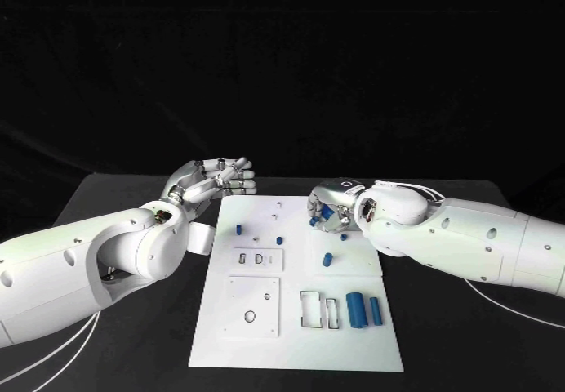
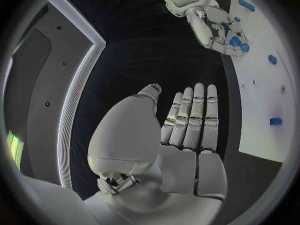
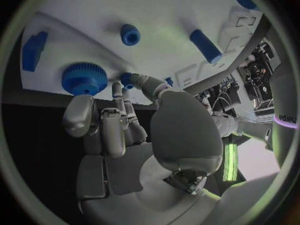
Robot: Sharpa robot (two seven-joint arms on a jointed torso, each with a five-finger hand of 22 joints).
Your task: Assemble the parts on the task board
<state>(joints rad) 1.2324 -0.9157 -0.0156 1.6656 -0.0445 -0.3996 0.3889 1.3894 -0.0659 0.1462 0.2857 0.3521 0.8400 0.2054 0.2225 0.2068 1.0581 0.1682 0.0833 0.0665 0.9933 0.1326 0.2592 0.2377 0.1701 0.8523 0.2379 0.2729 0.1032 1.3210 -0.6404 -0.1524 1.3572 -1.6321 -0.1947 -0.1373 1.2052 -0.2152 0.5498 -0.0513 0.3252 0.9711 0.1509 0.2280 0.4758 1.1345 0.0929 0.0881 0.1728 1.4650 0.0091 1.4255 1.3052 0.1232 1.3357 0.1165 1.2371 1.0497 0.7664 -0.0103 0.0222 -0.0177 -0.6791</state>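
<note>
Board: white task board [image 1: 295, 343] lies in the middle of the black table [image 1: 471, 343], its long side running away from the robot; every place below is given relative to it.
Right hand: right hand [image 1: 330, 214] is over the board's far right part, fingers curled down toward a blue gear [image 3: 84, 78] at the board's edge. The right wrist view shows fingertips [image 3: 127, 80] at a small blue piece just beside the gear, but whether they pinch it I cannot tell.
Left hand: left hand [image 1: 215, 181] hovers off the board's far left corner, fingers straight, side by side, palm bare, holding nothing.
Parts: two blue bars [image 1: 364, 311] lie near the board's near right edge; a blue peg [image 1: 326, 261] stands mid-right; smaller blue pegs [image 1: 279, 240] stand nearer the middle and far left.
Sockets: raised white blocks [image 1: 257, 260] with slots sit left of the board's centre, another block nearer the robot.
Step, as I judge it: seating or gripping a part at the far right.
Doing it well: probably keep the wrist steady, align the piece squarely before pressing, and press gently so neighbouring pegs stay upright.
Surface: matt black table, likely little slip under the board.
Room: dark backdrop behind the table.
</note>
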